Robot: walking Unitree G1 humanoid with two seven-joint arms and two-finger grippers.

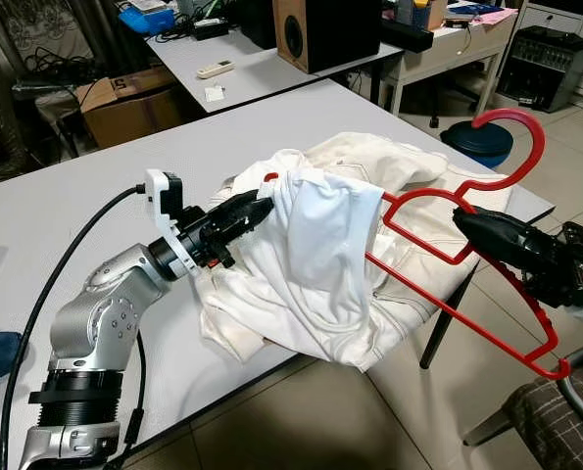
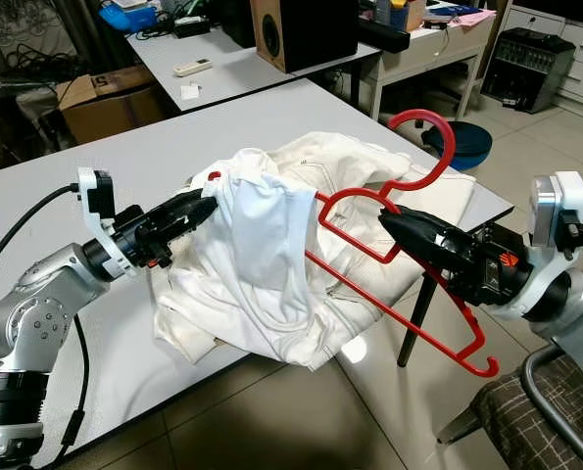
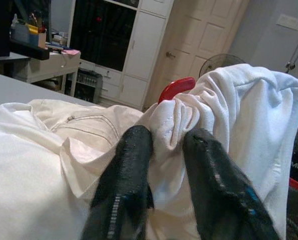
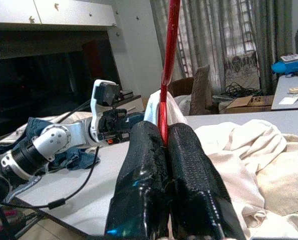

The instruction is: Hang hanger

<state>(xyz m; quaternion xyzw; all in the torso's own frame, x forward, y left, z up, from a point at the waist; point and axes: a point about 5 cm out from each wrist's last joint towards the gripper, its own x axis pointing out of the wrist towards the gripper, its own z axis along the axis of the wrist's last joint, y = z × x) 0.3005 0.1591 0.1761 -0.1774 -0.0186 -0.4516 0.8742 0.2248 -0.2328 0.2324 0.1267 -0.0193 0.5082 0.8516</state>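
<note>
Red hanger [image 2: 399, 245] held above table [image 1: 95, 186] edge, white shirt [image 2: 262, 255] draped over one end. Right gripper [image 2: 387, 217] clamped tight on hanger bar below hook. Left gripper [image 1: 264, 206] pinching shirt fabric at hanger shoulder. Cream jacket [image 1: 409, 186] lying on table beneath.

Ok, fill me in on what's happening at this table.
The robot is dressing a red hanger with a white garment. Its right claw is shut on the hanger's wire near the neck, holding it tilted over the edge of the grey table. Its left claw pinches a bunched fold of the white garment at the hanger's far shoulder, where the red tip pokes out. The garment is draped over that end, on top of a cream jacket lying on the table. Nothing is hung up yet.
</note>
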